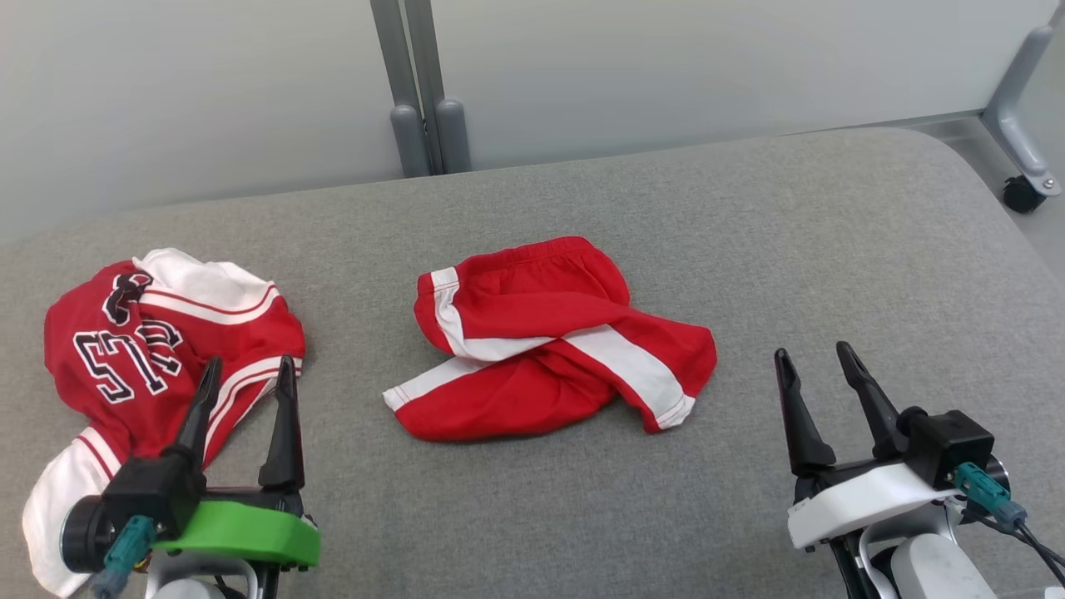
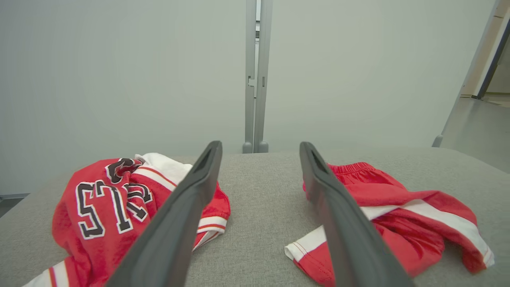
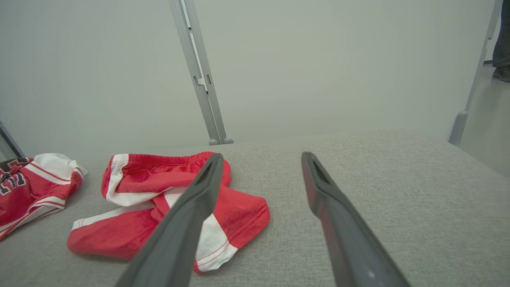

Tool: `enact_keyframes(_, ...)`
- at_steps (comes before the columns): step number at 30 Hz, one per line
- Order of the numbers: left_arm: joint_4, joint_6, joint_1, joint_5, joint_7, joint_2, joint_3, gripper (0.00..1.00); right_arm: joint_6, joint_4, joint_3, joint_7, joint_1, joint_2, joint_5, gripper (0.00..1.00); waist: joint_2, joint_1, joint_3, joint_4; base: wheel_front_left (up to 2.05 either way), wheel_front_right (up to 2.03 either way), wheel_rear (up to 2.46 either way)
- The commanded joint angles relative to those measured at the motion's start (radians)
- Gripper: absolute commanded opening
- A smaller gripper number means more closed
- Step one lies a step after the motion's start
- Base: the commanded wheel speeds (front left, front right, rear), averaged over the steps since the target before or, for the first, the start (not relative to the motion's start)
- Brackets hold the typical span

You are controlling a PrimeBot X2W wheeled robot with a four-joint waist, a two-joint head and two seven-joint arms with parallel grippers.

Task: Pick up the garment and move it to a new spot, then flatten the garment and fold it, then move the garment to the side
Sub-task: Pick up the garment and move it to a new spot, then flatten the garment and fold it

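A: Head view first, quick. Where's the garment?
B: Garment [image 1: 158,349] lies crumpled at the left end of the grey fabric tabletop [image 1: 832,249]. Red body, white sleeves, black white-outlined lettering facing up and turned sideways. One white sleeve spills toward the near edge.
A: Left claw?
B: Left claw [image 1: 250,362] is spread wide on a green mount, at the garment's near right edge. Its left finger [image 1: 200,408] overlaps the cloth in the head view. Touching or just above it, can't tell. In the left wrist view the garment [image 2: 103,215] sits behind the left finger [image 2: 179,223], with bare tabletop between the two fingers. It isn't pinching anything.
A: Right claw?
B: Right claw [image 1: 813,349] is also spread, on a white mount, over bare tabletop at the right and well apart from both cloths.
A: Second cloth?
B: Red shorts [image 1: 549,341] with white side stripes, rumpled, mid-tabletop between the two claws, apart from the garment. The right wrist view has the shorts [image 3: 119,235] partly behind its left finger and the garment [image 3: 32,187] at the far left edge.
A: Background?
B: Pale partition panels [image 1: 707,66] with grey posts [image 1: 428,125], and a caster [image 1: 1022,193] at far right. The right wrist view catches a person's foot [image 3: 502,73] in the top right corner.
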Motion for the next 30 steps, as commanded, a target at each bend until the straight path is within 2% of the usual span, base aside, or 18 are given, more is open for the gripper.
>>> enact_keyframes(1, -0.025, 0.011, 0.026, 0.024, -0.004, -0.004, 0.009, 1.00, 0.000, -0.005, -0.004, -0.003, 0.015, -0.001, 0.001, 1.00, 0.0000, 0.0000, -0.006, 0.010, 0.00, 0.00, 0.00)
enact_keyframes(5, -0.064, 0.023, 0.077, 0.049, -0.004, -0.031, 0.031, 1.00, 0.000, 0.000, 0.003, -0.003, 0.025, -0.006, 0.003, 1.00, 0.0000, 0.0000, -0.006, 0.018, 0.00, 0.00, 0.00)
enact_keyframes(16, -0.068, -0.005, 0.100, 0.088, -0.004, -0.067, 0.059, 1.00, 0.000, 0.083, 0.034, 0.012, 0.005, -0.023, 0.035, 1.00, 0.0000, 0.0000, -0.008, 0.029, 0.00, 0.00, 0.00)
enact_keyframes(19, -0.066, -0.014, 0.093, 0.092, -0.004, -0.070, 0.064, 1.00, 0.000, 0.131, 0.041, 0.076, -0.021, -0.015, 0.076, 1.00, 0.0000, 0.0000, -0.001, 0.042, 0.00, 0.00, 0.00)
enact_keyframes(24, -0.052, -0.034, 0.066, 0.097, -0.005, -0.075, 0.056, 1.00, 0.000, 0.230, 0.045, 0.256, -0.084, 0.004, 0.212, 1.00, 0.0000, 0.0000, 0.020, 0.089, 0.00, 0.00, 0.00)
enact_keyframes(30, -0.027, -0.055, 0.032, 0.102, -0.005, -0.081, 0.040, 1.00, 0.000, 0.333, 0.018, 0.372, -0.135, 0.029, 0.349, 1.00, 0.0000, 0.0000, 0.036, 0.144, 0.00, 0.00, 0.00)
